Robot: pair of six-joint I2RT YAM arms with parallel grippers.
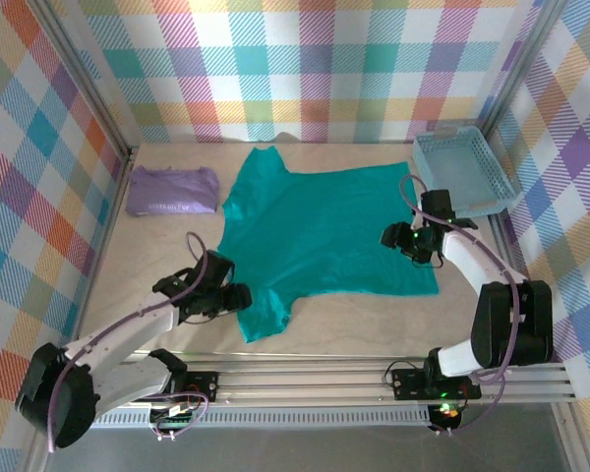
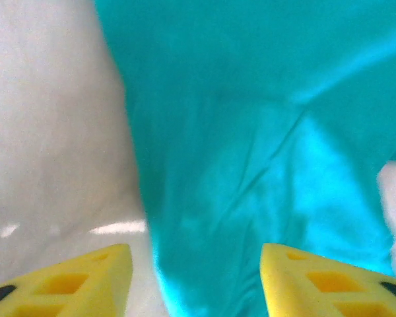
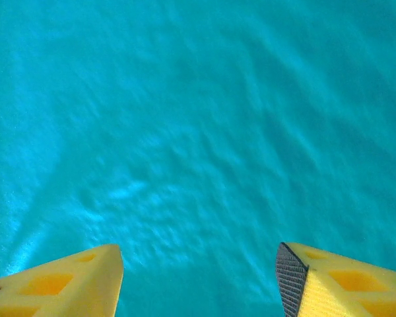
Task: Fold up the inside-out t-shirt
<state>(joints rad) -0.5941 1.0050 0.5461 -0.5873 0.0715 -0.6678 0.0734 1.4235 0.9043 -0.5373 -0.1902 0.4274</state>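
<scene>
Cotton t-shirt [image 1: 324, 231] lies flat on the bench [image 1: 374, 315]: soft, light, likely floppy, so pinch sleeve or hem edges. Left jaws spread astride its near sleeve edge; right jaws spread above it.

**Left arm** [image 1: 118, 339] and **right arm** [image 1: 467, 265]: white tubular links joined by black, blocky joint housings, each mounted on a black base plate. Lavender cables [image 1: 516, 329] loop loosely along both arms. Green indicator lights [image 1: 416, 236] glow at the right arm's wrist and below its base. Jaws: yellow wedges with moulded rectangular pockets. One right jaw carries a dark cross-hatched pad [image 3: 290, 277].
</scene>
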